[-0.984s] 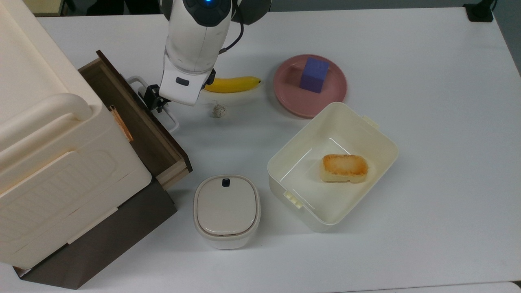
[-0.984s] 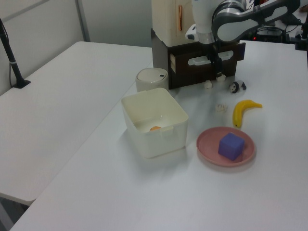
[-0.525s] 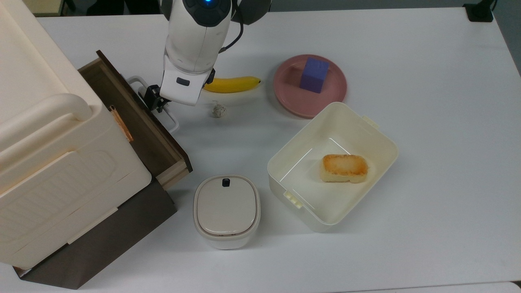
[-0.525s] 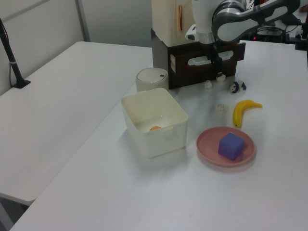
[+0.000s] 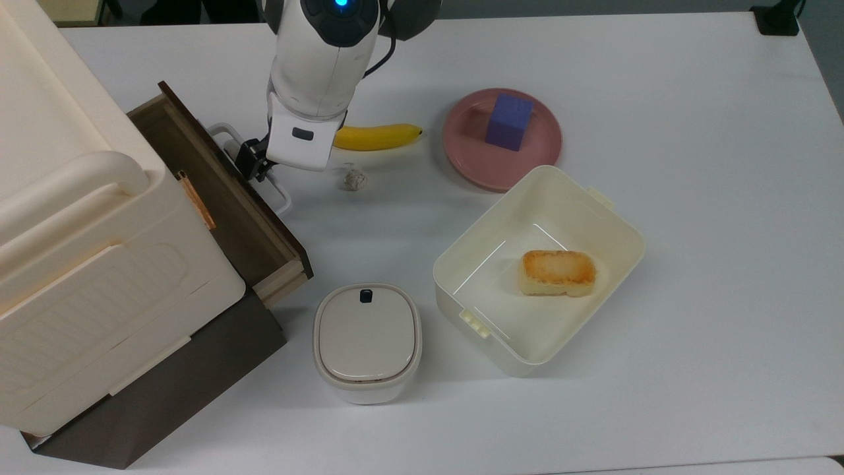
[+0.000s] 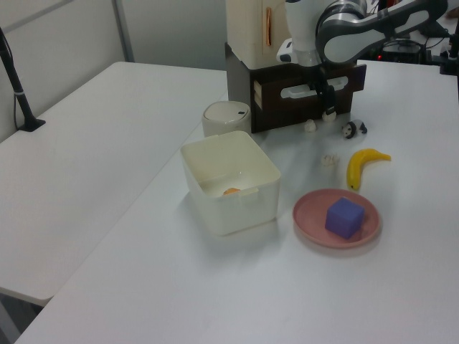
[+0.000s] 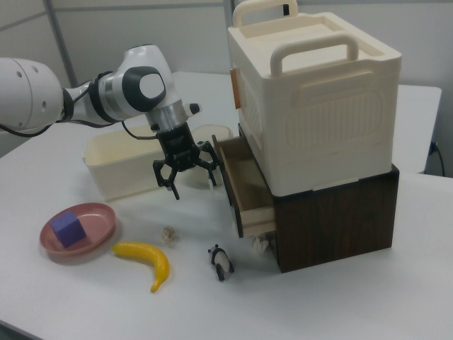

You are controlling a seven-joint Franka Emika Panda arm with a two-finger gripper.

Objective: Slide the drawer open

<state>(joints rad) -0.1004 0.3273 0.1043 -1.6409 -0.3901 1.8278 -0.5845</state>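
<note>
One shallow wooden drawer [image 5: 227, 198] is our concern. It sits in the dark cabinet [image 5: 165, 396] under the cream box [image 5: 79, 218], at the top view's left, and stands partway out, with its light wood inside showing.

We judge it light and stiff: an empty tray on plain runners, likely to slide with little force but to bind if pulled askew. The place to take hold is the white wire handle [image 5: 282, 196] on the dark front panel. It looks thin and smooth, so fingers could slip along it. A hold near its middle and a pull straight out from the cabinet seem safest to us. The box on top is unlikely to shift with a gentle pull.

The gripper [image 5: 254, 163] hangs just in front of the panel, at the handle.

From the top view we get the drawer's depth and how far it is out, but the arm's white wrist hides the fingers. The right view shows them plainly: spread wide and pointing down, with nothing pinched between them. It also shows a small panda toy [image 7: 221, 263] on the table [image 7: 318, 304] below the drawer. The left view gives us the front panel face on, with the handle running across it.
</note>
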